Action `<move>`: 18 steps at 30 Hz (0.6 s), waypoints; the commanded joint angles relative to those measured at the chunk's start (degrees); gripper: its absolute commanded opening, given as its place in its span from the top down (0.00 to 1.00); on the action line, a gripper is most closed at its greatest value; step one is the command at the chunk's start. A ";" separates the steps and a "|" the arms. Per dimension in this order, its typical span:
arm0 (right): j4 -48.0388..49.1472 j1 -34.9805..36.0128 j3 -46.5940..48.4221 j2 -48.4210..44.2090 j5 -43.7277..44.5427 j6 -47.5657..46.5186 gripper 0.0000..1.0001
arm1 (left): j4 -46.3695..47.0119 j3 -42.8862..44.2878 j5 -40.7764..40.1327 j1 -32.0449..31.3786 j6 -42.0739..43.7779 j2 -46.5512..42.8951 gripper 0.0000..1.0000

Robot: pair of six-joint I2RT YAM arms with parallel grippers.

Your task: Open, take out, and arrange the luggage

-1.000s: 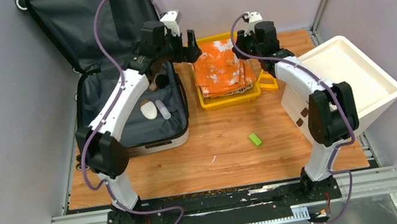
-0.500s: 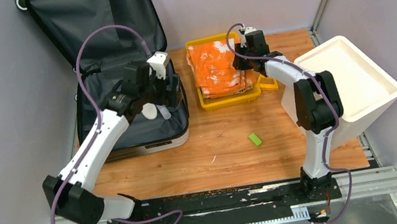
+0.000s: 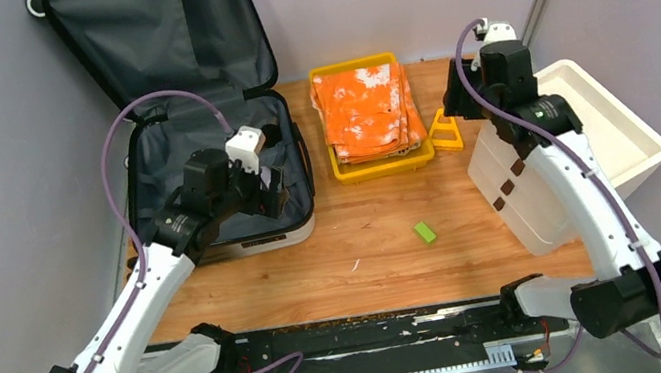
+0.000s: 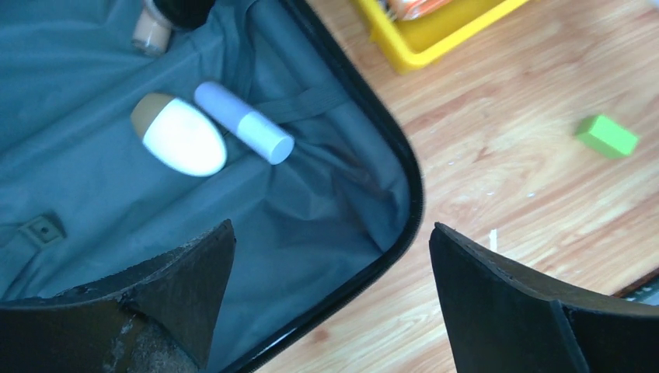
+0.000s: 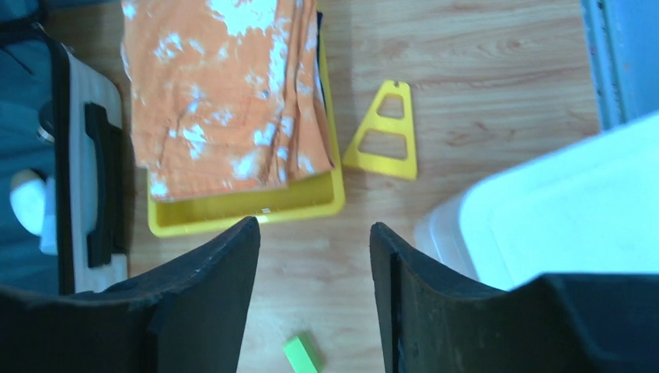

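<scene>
- luggage: on the far-left side of the table, lying open. The lower shell is flat and the lid stands back against the far wall. The lid looks merely leaned, so a knock from the left arm could drop it shut. Hard glossy shell; the slack dark grey lining and its straps could snag a finger.
- white foam box: on the right, tilted, hard up against the right arm. An elbow swing could shove or tip it. Matte, rigid, looks light.
- yellow tray: far centre, thin plastic walls, holding a folded orange cloth. The cloth is soft and sits proud of the rim, so a passing finger could drag it out or unfold it.
- left gripper: jaws fully spread, holding nothing, over the near-right corner of the lower shell. One finger could land on the rim instead of inside.
- right gripper: jaws parted, nothing between them, high over the wood between tray and foam box.
- white oval bottle and lilac tube: lying side by side on the lining. Both are smooth and rounded, so they'll likely roll or squirt out of an off-centre pinch.
- yellow triangle frame: flat on the table just right of the tray. Thin, little to grab.
- green block: near centre, well apart from everything else.
</scene>
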 commanded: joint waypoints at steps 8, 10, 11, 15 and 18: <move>-29.24 0.20 6.91 1.89 12.24 -11.74 0.48 | 13.73 -1.47 16.54 -1.22 -7.82 -6.48 0.04; -29.79 0.62 4.16 1.03 14.13 -15.35 0.47 | 11.08 -0.59 15.76 -1.29 -5.00 -6.94 0.04; -29.71 1.18 2.46 0.18 14.70 -18.59 0.46 | 10.10 -0.32 14.46 -1.28 -2.83 -7.17 0.03; -27.96 7.08 -5.40 -4.83 13.43 -32.65 0.45 | 6.74 -1.06 10.51 -1.28 2.58 -9.08 0.00; -25.97 13.11 -10.27 -7.63 14.41 -43.49 0.44 | 7.25 -3.76 9.16 -1.32 3.29 -10.83 0.00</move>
